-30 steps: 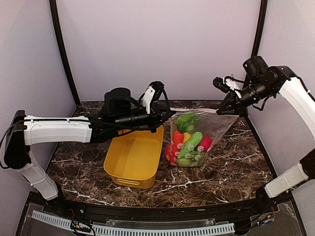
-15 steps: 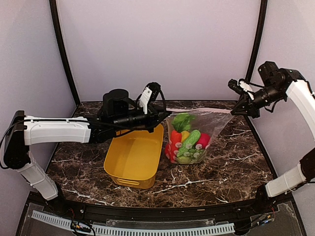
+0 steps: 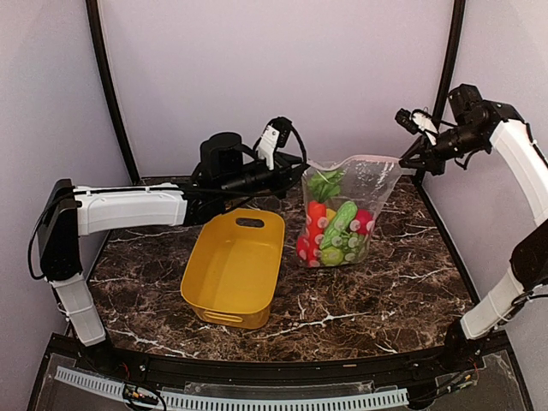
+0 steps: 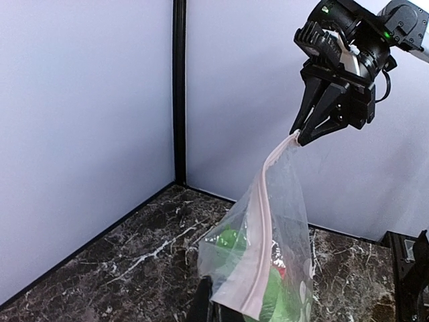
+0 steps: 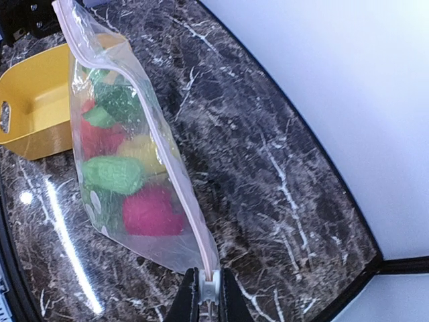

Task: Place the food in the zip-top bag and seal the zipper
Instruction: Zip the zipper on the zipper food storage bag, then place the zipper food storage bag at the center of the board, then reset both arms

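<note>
zip-top bag (image 3: 372,184): clear, dotted, upright, food (image 3: 334,235) inside | left pincer (image 3: 301,169), right pincer (image 3: 401,161): each clamped on a mouth corner

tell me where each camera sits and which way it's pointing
Top external: above and behind the arms, looking down at the table, yellow tub and zip-top bag; both arms show, left claw and right claw pinching the bag's corners.
Left wrist: at the bag's left corner, facing along the zipper toward the right claw; its own claw barely shows.
Right wrist: at the other corner, looking down the zipper at the food and tub; its own claw tips show.
Shared: both wrist views see one zipper from opposite ends.
</note>
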You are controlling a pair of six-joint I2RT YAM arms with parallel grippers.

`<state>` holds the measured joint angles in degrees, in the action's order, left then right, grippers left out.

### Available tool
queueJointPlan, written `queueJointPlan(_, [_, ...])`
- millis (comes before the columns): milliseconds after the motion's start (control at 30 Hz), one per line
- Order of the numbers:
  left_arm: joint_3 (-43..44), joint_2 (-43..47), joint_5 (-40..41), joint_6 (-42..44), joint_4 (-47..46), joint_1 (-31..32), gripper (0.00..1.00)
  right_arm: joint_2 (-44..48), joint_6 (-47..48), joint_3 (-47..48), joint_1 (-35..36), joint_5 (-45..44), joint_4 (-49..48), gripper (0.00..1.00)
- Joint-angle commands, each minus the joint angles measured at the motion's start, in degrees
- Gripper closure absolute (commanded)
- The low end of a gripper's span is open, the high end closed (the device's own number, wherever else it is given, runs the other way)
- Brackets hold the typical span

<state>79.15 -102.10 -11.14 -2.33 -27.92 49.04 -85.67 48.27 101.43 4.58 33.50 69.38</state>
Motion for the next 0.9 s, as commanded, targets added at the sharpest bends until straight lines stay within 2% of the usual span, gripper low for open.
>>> queueJointPlan(0, [4.8, -0.7, -3.9, 4.6, -3.9, -2.1, 0.99, -0.6, -0.8, 6.3, -0.1, 2.9, -4.6, 1.00])
queueJointPlan(67, [3.2, 0.8, -6.4, 5.7, -3.8, -2.3, 0.99, 2.6, 1.1, 2.6, -0.1, 3.8, -5.3, 1.00])
queueJointPlan(133, [0.0, 2.0, -9.6, 5.0, -3.4, -2.3, 0.98, 6.9, 3.1, -5.5, -0.1, 4.2, -7.8, 0.98])
queueJointPlan(200, [-4.4, 3.3, -12.9, 3.2, -3.5, -2.3, 0.91, 11.4, 4.9, -15.0, 0.0, 5.3, -9.8, 0.95])
queueJointPlan(233, [-7.8, 3.8, -13.8, 1.6, -3.8, -2.3, 0.85, 13.6, 5.7, -19.4, 0.0, 6.0, -10.2, 0.91])
queueJointPlan(267, [-11.2, 5.2, -15.1, 0.7, -4.0, -2.2, 0.75, 15.5, 6.1, -23.2, 0.1, 6.6, -10.0, 0.82])
queueJointPlan(300, [-12.9, 6.0, -15.6, -0.5, -4.3, -2.1, 0.71, 17.2, 6.6, -26.6, 0.2, 7.2, -8.9, 0.72])
queueJointPlan(333, [-16.2, 8.2, -16.1, -0.6, -4.5, -1.9, 0.62, 18.9, 7.1, -27.6, 0.2, 8.0, -7.3, 0.66])
queueJointPlan(400, [-19.0, 12.6, -15.1, 1.2, -2.6, -0.6, 0.53, 21.5, 6.8, -26.5, 0.0, 8.7, -4.8, 0.58])
queueJointPlan(467, [-19.0, 16.8, -12.9, 5.7, 6.0, 0.4, 0.48, 22.2, 4.9, -23.2, -0.2, 9.2, -3.4, 0.50])
queueJointPlan(533, [-17.8, 20.2, -9.7, 8.0, 12.4, 0.7, 0.42, 21.8, 1.3, -20.4, -0.3, 10.0, -3.7, 0.44])
queueJointPlan(567, [-17.4, 21.1, -5.5, 8.2, 14.2, 0.7, 0.39, 21.4, -1.2, -19.8, -0.4, 10.2, -5.3, 0.40])
queueJointPlan(600, [-16.5, 22.8, -3.3, 8.3, 18.0, 0.7, 0.32, 21.3, -4.8, -19.8, -0.4, 10.1, -7.9, 0.36])
queueJointPlan(667, [-14.8, 25.0, 5.0, 8.1, 23.5, 0.7, 0.24, 21.4, -14.1, -20.8, -0.5, 7.6, -15.3, 0.23])
queueJointPlan(700, [-14.4, 26.4, 12.2, 6.9, 25.2, 0.7, 0.20, 21.7, -18.5, -21.5, -0.5, 4.8, -19.0, 0.05])
queueJointPlan(733, [-13.7, 27.1, 15.4, 6.0, 28.2, 0.6, 0.16, 22.0, -22.5, -22.6, -0.5, 2.1, -23.7, 0.02])
queueJointPlan(767, [-13.5, 28.6, 21.6, 4.1, 29.9, 0.5, 0.05, 22.5, -27.1, -23.5, -0.4, -0.6, -28.1, 0.01])
queueJointPlan(867, [-11.6, 31.2, 31.8, 0.5, 38.8, -0.9, 0.01, 22.9, -34.8, -24.3, -0.5, -5.9, -35.9, 0.01])
